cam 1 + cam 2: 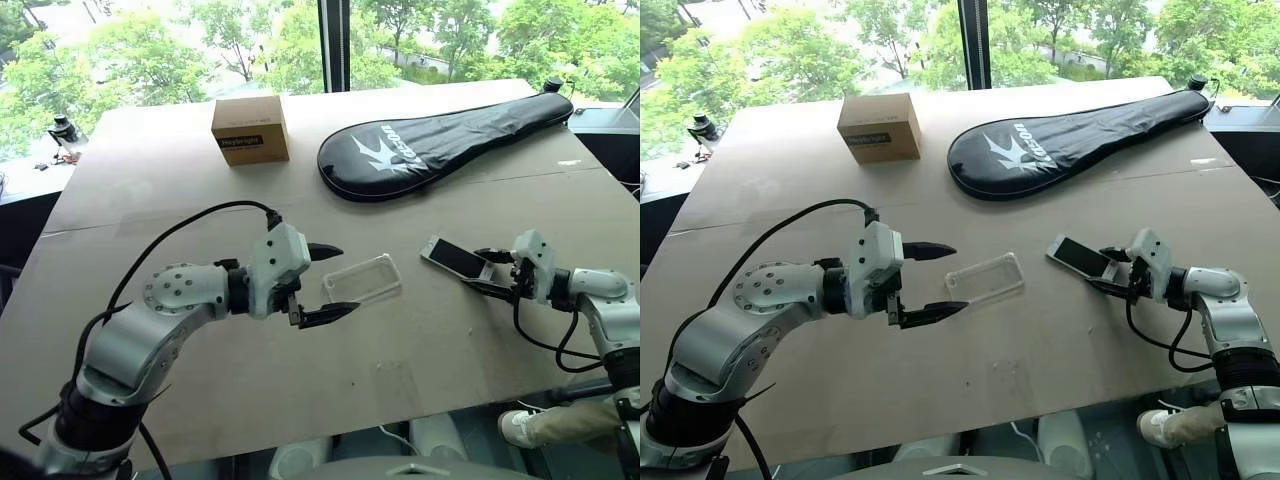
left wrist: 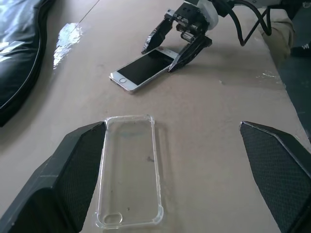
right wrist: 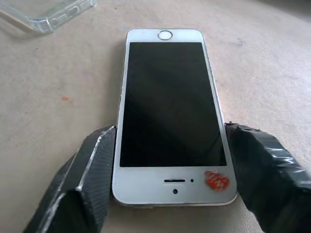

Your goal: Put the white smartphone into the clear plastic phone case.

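The white smartphone is lying screen-up on the worktop with its earpiece end sitting between the right gripper's two fingers, its long axis running straight away from them toward the clear plastic phone case; the fingers are flanking both long edges, but a firm grip cannot be told. The left gripper, fingers standing wide apart and gripping nothing, is hovering over the empty case. One phone, one case, one cardboard box and one black racket cover are lying on the worktop.
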Robot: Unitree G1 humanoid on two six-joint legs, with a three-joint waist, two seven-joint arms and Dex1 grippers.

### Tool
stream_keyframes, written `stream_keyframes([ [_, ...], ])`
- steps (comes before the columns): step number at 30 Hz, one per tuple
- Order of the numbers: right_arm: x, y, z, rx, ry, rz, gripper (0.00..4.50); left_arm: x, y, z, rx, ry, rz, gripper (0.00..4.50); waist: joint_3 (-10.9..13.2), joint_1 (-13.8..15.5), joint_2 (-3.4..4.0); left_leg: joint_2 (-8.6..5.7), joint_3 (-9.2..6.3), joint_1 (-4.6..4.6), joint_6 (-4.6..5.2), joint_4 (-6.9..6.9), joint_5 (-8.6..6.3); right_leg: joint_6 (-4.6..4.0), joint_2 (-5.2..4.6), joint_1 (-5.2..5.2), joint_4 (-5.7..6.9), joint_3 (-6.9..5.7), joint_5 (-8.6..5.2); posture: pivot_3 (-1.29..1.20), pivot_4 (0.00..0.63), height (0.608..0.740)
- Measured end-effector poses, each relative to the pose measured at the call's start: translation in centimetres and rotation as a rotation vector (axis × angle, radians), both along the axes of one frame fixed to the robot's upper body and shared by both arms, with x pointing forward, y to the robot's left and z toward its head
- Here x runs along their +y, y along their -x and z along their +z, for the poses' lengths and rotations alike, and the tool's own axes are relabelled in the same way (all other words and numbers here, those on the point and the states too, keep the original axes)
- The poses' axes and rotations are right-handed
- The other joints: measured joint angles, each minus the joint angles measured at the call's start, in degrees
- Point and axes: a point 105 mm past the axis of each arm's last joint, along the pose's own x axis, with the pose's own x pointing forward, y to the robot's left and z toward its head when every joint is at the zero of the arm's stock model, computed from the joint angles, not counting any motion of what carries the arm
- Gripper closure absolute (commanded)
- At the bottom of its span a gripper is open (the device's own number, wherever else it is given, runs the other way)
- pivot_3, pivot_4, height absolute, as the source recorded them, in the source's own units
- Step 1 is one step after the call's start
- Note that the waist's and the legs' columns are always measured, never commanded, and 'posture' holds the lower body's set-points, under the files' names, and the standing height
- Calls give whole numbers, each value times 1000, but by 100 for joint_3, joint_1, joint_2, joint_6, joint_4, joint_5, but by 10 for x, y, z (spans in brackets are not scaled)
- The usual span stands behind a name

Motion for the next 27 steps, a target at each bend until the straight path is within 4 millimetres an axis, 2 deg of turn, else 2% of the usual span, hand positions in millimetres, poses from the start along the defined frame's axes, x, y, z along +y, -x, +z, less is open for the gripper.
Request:
stream_keyframes([
  [5,-1,-3,3,-4,6,5,1567,5,-9,-3,-2,11,36,0,-6,8,-9,0,-2,1,1,5,1,1,-1,3,0,1,1,0,150,740],
  [8,0,-5,10,-2,16,23,1567,6,-14,-3,-7,33,58,836,-2,3,-3,0,-1,-2,1,5,1,1,-1,-1,0,2,1,0,150,740],
  [12,9,-9,22,28,26,91,1567,10,-22,3,-30,71,94,2844,13,-33,17,1,10,-17,-1,0,1,1,0,-27,3,14,2,0,150,740],
  [15,32,-15,48,17,34,231,1567,10,-29,9,-55,101,107,4339,28,-89,39,2,20,-43,-24,-1,14,2,0,-63,14,24,3,0,150,740],
  [19,51,-24,84,-49,62,356,1567,12,-33,8,-36,134,114,4432,29,-102,41,2,9,-61,-25,-3,14,2,-1,-73,3,12,2,0,150,740],
  [20,55,-24,88,-54,75,384,1567,13,-34,8,-35,135,114,4432,29,-102,41,3,4,-71,-25,-4,15,2,0,-83,-2,7,2,0,150,740],
  [23,75,-20,89,-51,161,522,1567,16,-39,10,-38,143,124,4432,29,-103,40,1,4,-138,-29,0,17,3,-5,-150,5,9,4,0,150,740],
  [27,106,-22,86,-138,297,681,1567,14,-52,16,-47,202,160,4432,29,-110,40,-3,3,-206,-39,17,23,2,-7,-222,31,11,5,0,150,740],
])
